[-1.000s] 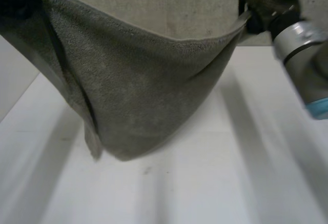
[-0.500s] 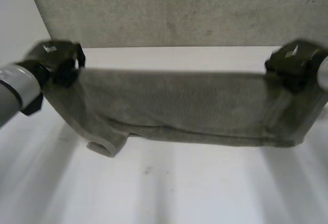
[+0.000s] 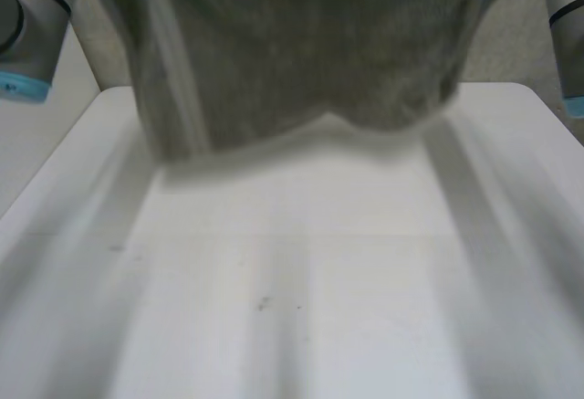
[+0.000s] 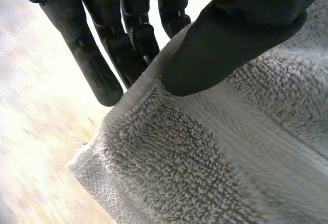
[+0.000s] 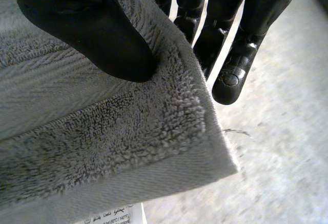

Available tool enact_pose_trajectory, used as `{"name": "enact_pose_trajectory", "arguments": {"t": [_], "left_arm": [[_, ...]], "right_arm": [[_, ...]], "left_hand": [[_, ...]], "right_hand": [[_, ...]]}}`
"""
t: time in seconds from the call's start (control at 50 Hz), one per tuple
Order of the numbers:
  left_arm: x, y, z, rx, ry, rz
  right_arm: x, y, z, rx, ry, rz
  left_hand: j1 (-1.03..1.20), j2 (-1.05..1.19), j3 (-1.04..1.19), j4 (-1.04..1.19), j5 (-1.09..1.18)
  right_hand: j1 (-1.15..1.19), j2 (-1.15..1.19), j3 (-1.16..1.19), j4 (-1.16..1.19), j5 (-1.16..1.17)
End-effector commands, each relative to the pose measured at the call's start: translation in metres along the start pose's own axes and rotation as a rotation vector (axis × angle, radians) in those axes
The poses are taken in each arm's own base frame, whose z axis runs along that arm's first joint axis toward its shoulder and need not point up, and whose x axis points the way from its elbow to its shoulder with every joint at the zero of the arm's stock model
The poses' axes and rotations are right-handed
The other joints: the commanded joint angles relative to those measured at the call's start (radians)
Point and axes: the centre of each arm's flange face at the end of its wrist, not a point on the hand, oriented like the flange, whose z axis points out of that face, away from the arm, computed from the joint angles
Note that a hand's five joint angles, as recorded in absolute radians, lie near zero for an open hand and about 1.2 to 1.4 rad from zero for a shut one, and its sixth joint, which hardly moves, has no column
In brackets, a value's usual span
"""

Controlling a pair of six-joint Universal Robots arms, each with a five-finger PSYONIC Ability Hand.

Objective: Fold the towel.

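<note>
Left hand (image 4: 241, 29), right hand (image 5: 87, 24): thumb against fingers on towel (image 3: 301, 52) corners.

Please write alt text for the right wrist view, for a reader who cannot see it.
The robot's black right hand pinches a corner of the grey terry towel between thumb and fingers. A white care label shows at the towel's edge.

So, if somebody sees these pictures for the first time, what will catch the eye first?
The grey towel comes first: it hangs wide across the head view, above the far part of the white table. Next, the left robot hand and the right robot hand each pinch the towel near a corner, between thumb and fingers. A small care label shows at the hem by the right one.
</note>
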Motion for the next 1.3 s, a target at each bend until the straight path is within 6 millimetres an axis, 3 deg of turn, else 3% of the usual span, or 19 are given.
{"name": "enact_pose_trajectory", "arguments": {"t": [0.02,0.06,0.08,0.12,0.18,0.22,0.26,0.38,0.48,0.56,0.72,0.76,0.8,0.88,0.98,1.04,1.12,1.2,1.3], "left_arm": [[-0.005,0.010,-0.017,-0.051,-0.049,-0.133],[0.005,0.032,-0.046,-0.182,-0.027,-0.169],[0.005,0.033,-0.046,-0.183,-0.026,-0.169],[0.012,0.062,-0.084,-0.329,-0.015,-0.190],[0.017,0.078,-0.104,-0.405,-0.005,-0.204],[0.034,0.100,-0.142,-0.534,0.045,-0.241],[0.044,0.109,-0.160,-0.591,0.077,-0.264],[0.071,0.130,-0.214,-0.756,0.167,-0.286],[0.077,0.126,-0.236,-0.816,0.231,-0.204],[0.078,0.116,-0.250,-0.855,0.277,-0.139],[0.066,0.054,-0.277,-0.972,0.356,-0.076],[0.056,0.026,-0.290,-1.033,0.352,-0.087],[0.051,0.016,-0.295,-1.052,0.341,-0.091],[0.051,-0.004,-0.299,-1.043,0.355,-0.098],[0.048,-0.009,-0.282,-0.922,0.369,-0.089],[0.046,-0.003,-0.272,-0.881,0.365,-0.075],[0.045,0.040,-0.245,-0.833,0.348,-0.050],[0.046,0.069,-0.229,-0.821,0.347,-0.048],[0.065,0.125,-0.201,-0.831,0.369,-0.049]], "right_arm": [[-0.014,0.009,-0.026,-0.104,-0.145,0.050],[-0.024,0.012,-0.037,-0.141,-0.218,0.075],[-0.032,0.015,-0.047,-0.171,-0.287,0.099],[-0.040,0.020,-0.058,-0.204,-0.347,0.122],[-0.050,0.040,-0.083,-0.302,-0.441,0.165],[-0.057,0.049,-0.098,-0.350,-0.489,0.189],[-0.080,0.066,-0.131,-0.447,-0.574,0.231],[-0.105,0.086,-0.171,-0.559,-0.661,0.217],[-0.109,0.088,-0.196,-0.635,-0.731,0.162],[-0.094,0.069,-0.207,-0.757,-0.787,0.175],[-0.042,0.023,-0.222,-0.960,-0.881,0.213],[-0.030,0.011,-0.226,-0.984,-0.911,0.192],[-0.010,-0.007,-0.235,-1.015,-0.984,0.130],[0.002,-0.015,-0.237,-1.003,-1.028,0.076],[0.002,-0.007,-0.226,-0.947,-0.963,0.046],[-0.008,0.018,-0.222,-0.928,-0.910,0.051],[-0.035,0.055,-0.210,-0.874,-0.865,0.050],[-0.058,0.070,-0.201,-0.823,-0.855,0.055],[-0.084,0.096,-0.187,-0.761,-0.794,0.054]], "left_hand": [[0.209,0.177,0.178,0.178,0.187],[0.209,0.177,0.178,0.178,0.187],[0.209,0.177,0.178,0.178,0.187],[0.209,0.177,0.178,0.178,0.187],[0.209,0.177,0.178,0.178,0.187],[0.209,0.177,0.178,0.178,0.187],[0.209,0.177,0.178,0.178,0.187],[0.209,0.177,0.178,0.178,0.187],[0.209,0.177,0.178,0.178,0.187],[0.209,0.177,0.178,0.178,0.187],[0.209,0.177,0.178,0.178,0.187],[0.209,0.177,0.178,0.178,0.187],[0.209,0.177,0.178,0.178,0.187],[0.209,0.177,0.178,0.178,0.187],[0.209,0.177,0.178,0.178,0.187],[0.209,0.177,0.178,0.178,0.187],[0.209,0.177,0.178,0.178,0.187],[0.209,0.177,0.178,0.178,0.187],[0.209,0.177,0.178,0.178,0.187]], "right_hand": [[0.003,0.182,0.182,0.179,0.186],[0.003,0.182,0.182,0.179,0.186],[0.003,0.182,0.182,0.179,0.186],[0.003,0.182,0.182,0.179,0.186],[0.003,0.182,0.182,0.179,0.186],[0.003,0.182,0.182,0.179,0.186],[0.003,0.182,0.182,0.179,0.186],[0.003,0.182,0.182,0.179,0.186],[0.003,0.182,0.182,0.179,0.186],[0.003,0.182,0.182,0.179,0.186],[0.003,0.182,0.182,0.179,0.186],[0.003,0.182,0.182,0.179,0.186],[0.003,0.182,0.182,0.179,0.186],[0.003,0.182,0.182,0.179,0.186],[0.003,0.182,0.182,0.179,0.186],[0.003,0.182,0.182,0.179,0.186],[0.003,0.182,0.182,0.179,0.186],[0.003,0.182,0.182,0.179,0.186],[0.003,0.182,0.182,0.179,0.186]]}}
